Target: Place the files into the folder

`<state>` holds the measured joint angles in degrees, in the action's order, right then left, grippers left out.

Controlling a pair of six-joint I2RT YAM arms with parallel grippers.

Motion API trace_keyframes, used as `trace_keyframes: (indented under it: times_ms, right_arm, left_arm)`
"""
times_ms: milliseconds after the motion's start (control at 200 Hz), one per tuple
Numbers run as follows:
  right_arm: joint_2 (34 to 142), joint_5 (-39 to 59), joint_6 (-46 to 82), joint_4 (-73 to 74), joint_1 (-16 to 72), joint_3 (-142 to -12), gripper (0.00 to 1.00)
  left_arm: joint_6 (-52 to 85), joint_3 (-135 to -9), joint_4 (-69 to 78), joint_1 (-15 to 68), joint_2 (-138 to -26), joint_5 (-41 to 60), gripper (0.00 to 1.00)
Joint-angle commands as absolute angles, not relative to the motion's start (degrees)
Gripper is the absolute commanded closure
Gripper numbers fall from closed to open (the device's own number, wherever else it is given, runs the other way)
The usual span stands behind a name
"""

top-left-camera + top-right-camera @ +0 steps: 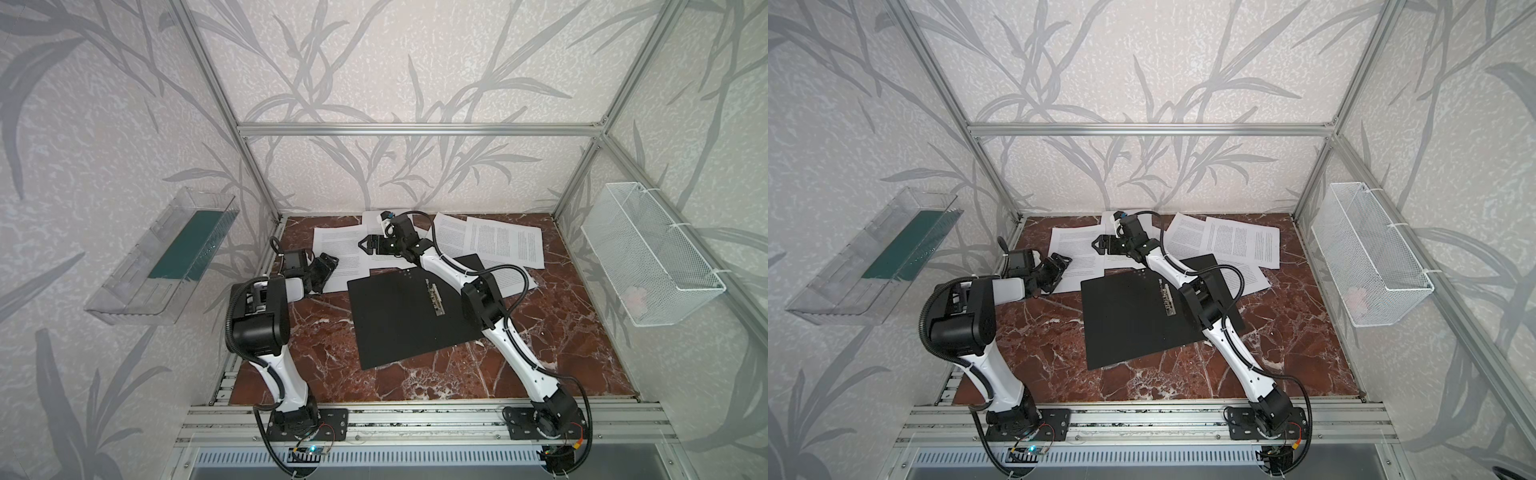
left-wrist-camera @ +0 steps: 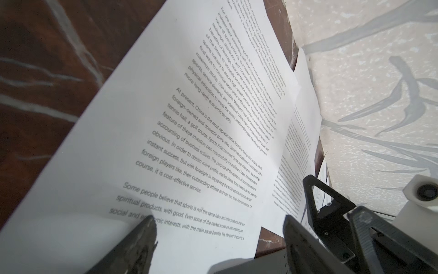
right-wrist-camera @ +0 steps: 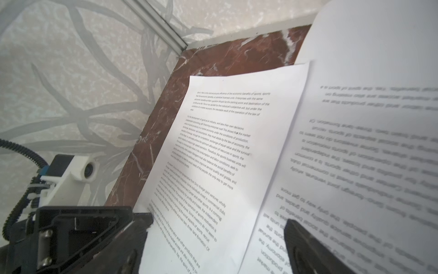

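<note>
Both arms are reaching to the far side of the table (image 1: 332, 374). The left tool (image 1: 330, 262) and right tool (image 1: 365, 246) are hanging wide open (fingers far apart) over the files (image 1: 340, 245), lying flat there. The folder (image 1: 395, 328) is lying open nearer, its clip bar (image 1: 435, 297) pointing front to back.

Lab cell: aluminium frame (image 1: 419, 129)

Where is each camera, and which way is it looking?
Top views: high at the front, looking down on the table, files, folder; left arm, right arm, left claw, right claw show.
Left wrist: on the left arm, low over the files, facing the back wall; own claw shows.
Right wrist: on the right arm, low over the files, facing the back-left corner; own claw shows.
Shared: each wrist view sees the other claw.
</note>
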<state>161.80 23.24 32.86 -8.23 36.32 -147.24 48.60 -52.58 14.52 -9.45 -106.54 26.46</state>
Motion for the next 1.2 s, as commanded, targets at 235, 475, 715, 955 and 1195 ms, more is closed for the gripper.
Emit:
trace_keyframes:
  times_ms: [235, 475, 715, 955, 1195]
  right_arm:
    - [166.4, 20.5, 33.9, -14.9, 35.6, -152.0, 0.06]
    - [166.4, 20.7, 38.7, -14.9, 34.2, -150.7, 0.05]
    - [164.7, 21.0, 40.8, -9.8, 32.8, -146.5, 0.05]
    - [167.0, 17.3, 37.9, -14.6, 32.6, -152.8, 0.03]
    - [166.7, 13.5, 38.0, -19.8, 32.8, -153.0, 0.03]
  left_arm:
    - [47.7, -55.2, 0.7, -5.7, -113.1, 24.3, 0.15]
    - [48.2, -58.0, 0.0, -2.6, -115.8, 22.9, 0.15]
    - [47.0, -59.1, -1.7, -2.4, -116.5, 22.3, 0.15]
    - [45.9, -59.9, -2.6, -1.6, -116.4, 22.7, 0.15]
    - [44.4, -63.8, -4.9, 1.5, -118.5, 23.2, 0.15]
